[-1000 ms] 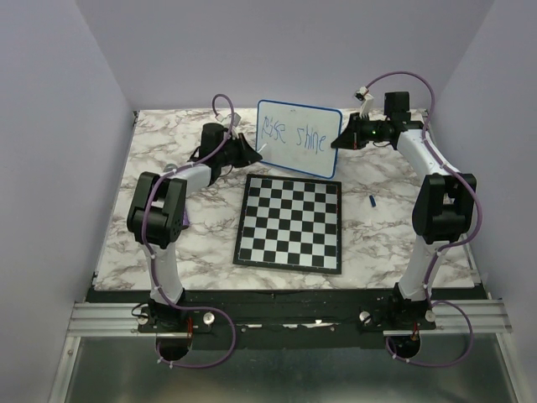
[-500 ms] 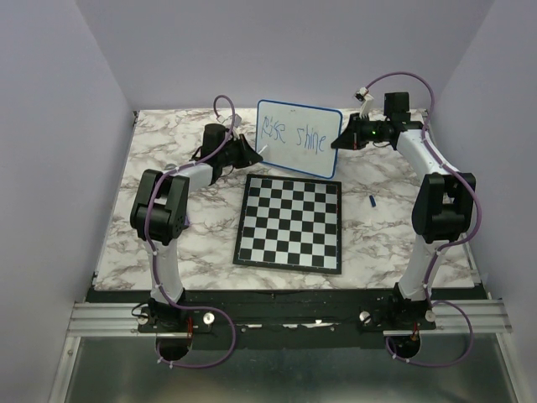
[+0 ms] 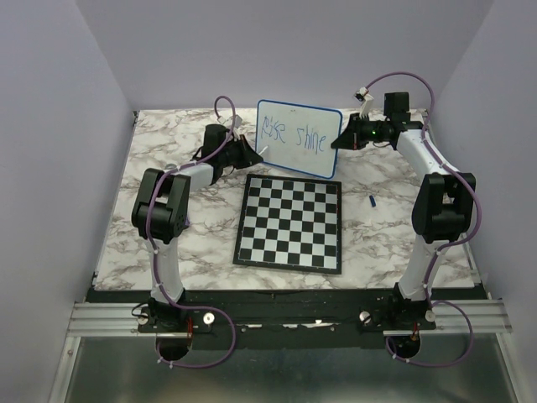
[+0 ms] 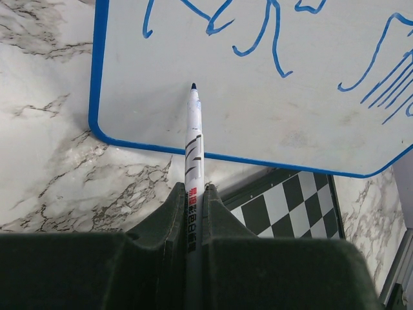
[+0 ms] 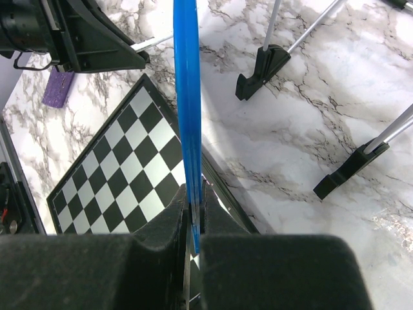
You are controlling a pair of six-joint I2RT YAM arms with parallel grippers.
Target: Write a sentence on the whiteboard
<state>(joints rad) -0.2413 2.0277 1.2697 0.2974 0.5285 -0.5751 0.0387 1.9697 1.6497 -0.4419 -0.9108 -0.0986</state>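
The whiteboard [image 3: 299, 138] stands upright at the back of the table, blue-rimmed, with the sentence [image 3: 294, 137] in blue marker reading "Rise shine". My right gripper [image 3: 342, 138] is shut on the board's right rim, which shows edge-on [image 5: 187, 97] between its fingers [image 5: 213, 206]. My left gripper [image 3: 250, 154] is shut on a white marker [image 4: 193, 148]. The marker's dark tip points at the board's lower left face [image 4: 271, 110], below the first word [image 4: 213, 19]. Whether the tip touches the board I cannot tell.
A black-and-white chessboard [image 3: 289, 222] lies flat in front of the whiteboard. A small blue cap [image 3: 372, 201] lies to its right. Two black feet on metal rods [image 5: 264, 64] [image 5: 352, 168] stand behind the whiteboard. Walls close the table's back and sides.
The left arm's elbow has shifted slightly right. The marker stays at the board's lower left, and the right gripper and whiteboard have not moved.
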